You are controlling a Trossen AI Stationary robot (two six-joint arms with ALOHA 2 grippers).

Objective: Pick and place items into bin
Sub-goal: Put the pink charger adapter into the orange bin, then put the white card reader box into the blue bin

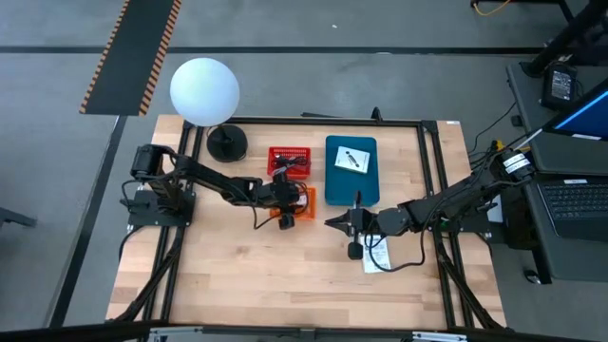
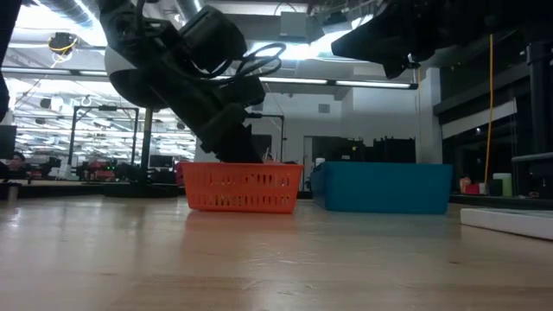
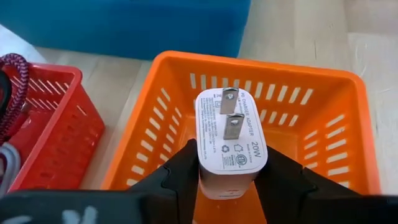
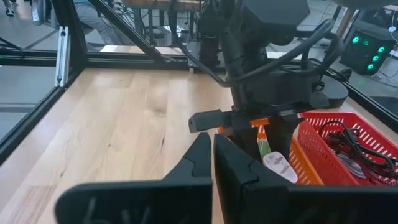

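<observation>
Left wrist view gives you the clearest read: the left gripper (image 3: 227, 180) has its fingers opening around a white wall charger (image 3: 230, 143), a 20W adapter by its printing, above the open mouth of the orange basket (image 3: 348, 137); you are, by my judgement, at the placing step, with the pick done and the release under way; the charger stands with its long axis running out along the fingers, its two metal prongs (image 3: 231, 117) on the face turned to the camera, near the far end of the body; the next move, I judge, calls for you to finish parting the fingers, keeping clear of the slotted walls; beside the orange basket sits a red basket (image 3: 56, 124) with a dark-red cord (image 3: 13, 87) in it, and a blue bin (image 3: 124, 25) lies beyond; from the high view, the right gripper (image 1: 334, 223) waits just in front of the blue bin, near a white packet (image 1: 378, 256) on the table (image 1: 247, 275), and in the right wrist view its fingers look pressed together with nothing between them.
</observation>
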